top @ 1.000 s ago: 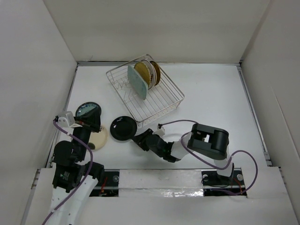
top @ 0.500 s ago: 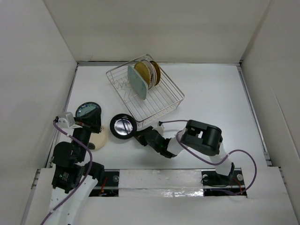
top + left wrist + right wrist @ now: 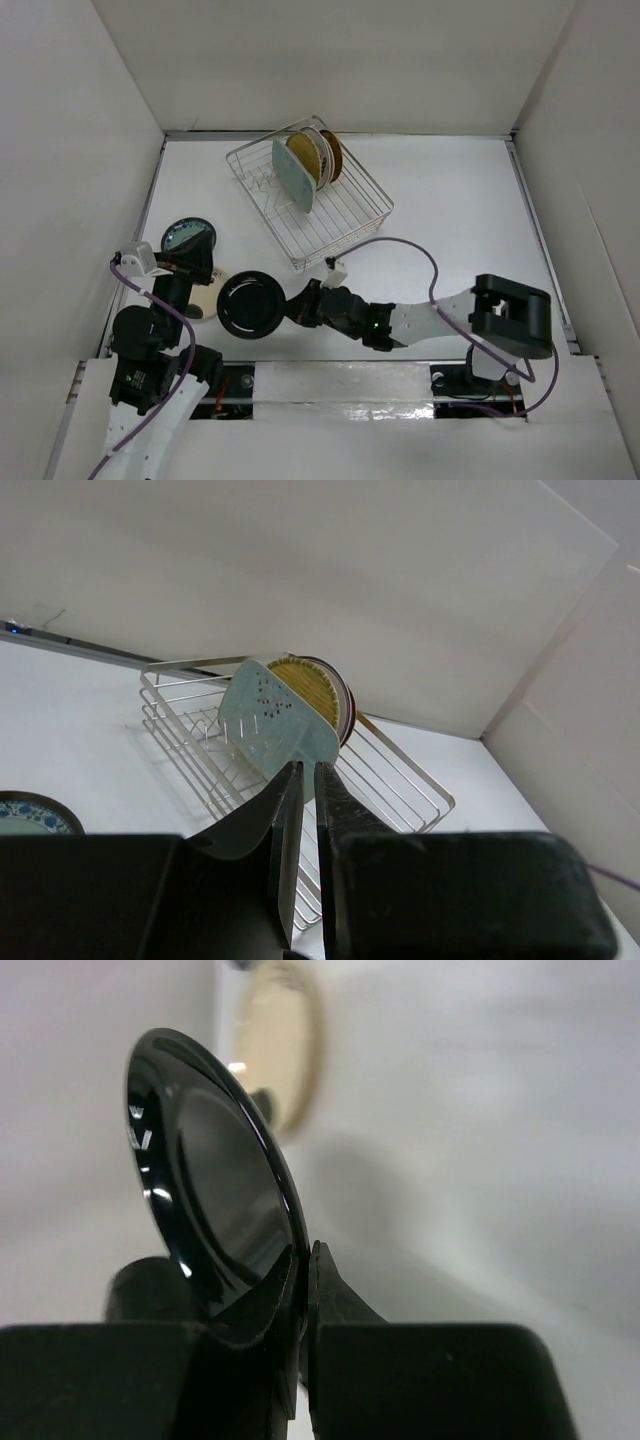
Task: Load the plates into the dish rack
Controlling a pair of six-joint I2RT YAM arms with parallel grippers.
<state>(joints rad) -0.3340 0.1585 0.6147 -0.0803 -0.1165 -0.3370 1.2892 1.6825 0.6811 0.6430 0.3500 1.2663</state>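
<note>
1. Table (image 3: 450,220): white, walled on three sides.
2. Dish rack (image 3: 350,222): silver wire, at the far centre-left of the table, set at an angle. It holds a pale green rectangular plate (image 3: 292,175) on edge, with round plates (image 3: 320,152) upright just behind it.
3. Black plate (image 3: 250,304): glossy, held nearly level off the table, in front of the rack and apart from it. It overlaps the cream plate (image 3: 208,297) in the top view.
4. Teal patterned plate (image 3: 187,236): flat near the left wall.
5. Right gripper (image 3: 305,1255): jaws pinching the black plate's rim.
6. Left gripper (image 3: 305,770): jaws pressed together, nothing between them.
</note>
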